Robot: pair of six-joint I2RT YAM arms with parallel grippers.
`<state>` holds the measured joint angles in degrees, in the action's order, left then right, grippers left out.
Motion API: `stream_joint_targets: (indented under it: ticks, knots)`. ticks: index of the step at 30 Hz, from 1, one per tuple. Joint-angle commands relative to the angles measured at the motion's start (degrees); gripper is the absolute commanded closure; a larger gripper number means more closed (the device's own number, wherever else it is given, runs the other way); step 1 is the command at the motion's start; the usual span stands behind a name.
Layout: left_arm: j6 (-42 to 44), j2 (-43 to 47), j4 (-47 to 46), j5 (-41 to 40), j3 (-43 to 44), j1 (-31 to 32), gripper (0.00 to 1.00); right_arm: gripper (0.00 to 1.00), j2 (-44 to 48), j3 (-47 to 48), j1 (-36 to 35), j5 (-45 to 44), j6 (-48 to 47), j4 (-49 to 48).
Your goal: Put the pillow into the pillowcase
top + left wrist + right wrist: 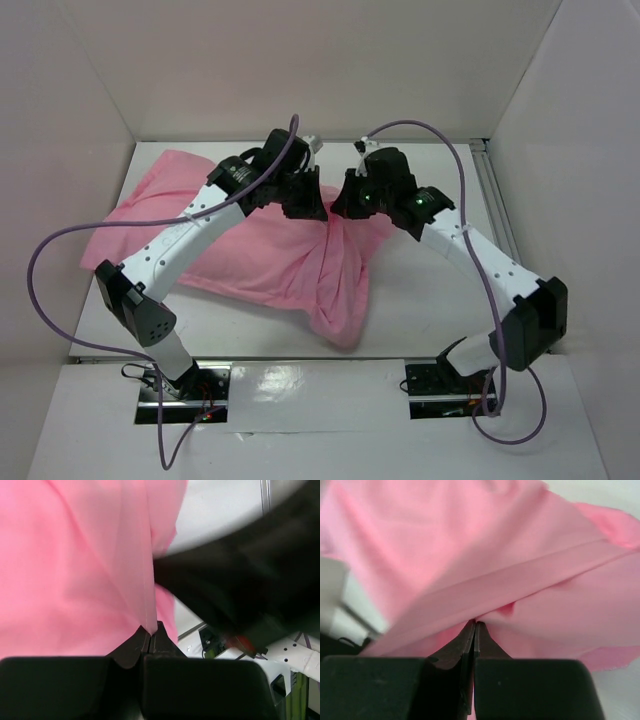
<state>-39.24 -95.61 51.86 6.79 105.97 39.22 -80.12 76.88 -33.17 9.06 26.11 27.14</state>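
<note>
White table (420, 320), pale walls (300, 60), pink pillowcase (260, 260) tight between left fingers (131, 650) and right fingers (456, 649).

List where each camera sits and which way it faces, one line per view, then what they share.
Top external: above and behind the bases, looking down at the table; both arms show, with the left hand and right hand close together on the pillowcase.
Left wrist: on the left arm, looking past its own shut hand at the pink fabric it pinches; the right arm is a blur beyond.
Right wrist: on the right arm, looking past its own shut hand at a pinched fold.
Shared: all three show the pillowcase.
</note>
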Motion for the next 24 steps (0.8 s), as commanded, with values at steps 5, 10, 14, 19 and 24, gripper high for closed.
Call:
stream_joint_targets:
  ticks: [5,10,14,19,24]
  knots:
    - [3.4,3.9,2.2,-0.6,1.2,-2.0,1.00,0.65,-4.5,-0.4,3.2,-2.1,0.9,-2.3]
    - [5.8,5.6,5.3,0.9,3.5,-4.4,1.00,0.43,1.4,-2.3,3.2,-1.6,0.9,0.7]
    - [6.3,5.0,5.3,3.4,4.6,-4.4,1.00,0.27,4.8,-2.3,2.6,-3.1,0.9,8.7]
    - [6.9,4.4,5.8,2.8,7.2,-4.9,1.00,0.21,9.4,-5.2,-0.3,-0.9,1.6,14.6]
    - [6.9,3.9,6.4,2.3,7.2,-5.5,1.00,0.36,11.7,-11.2,-4.8,5.3,6.9,7.6]
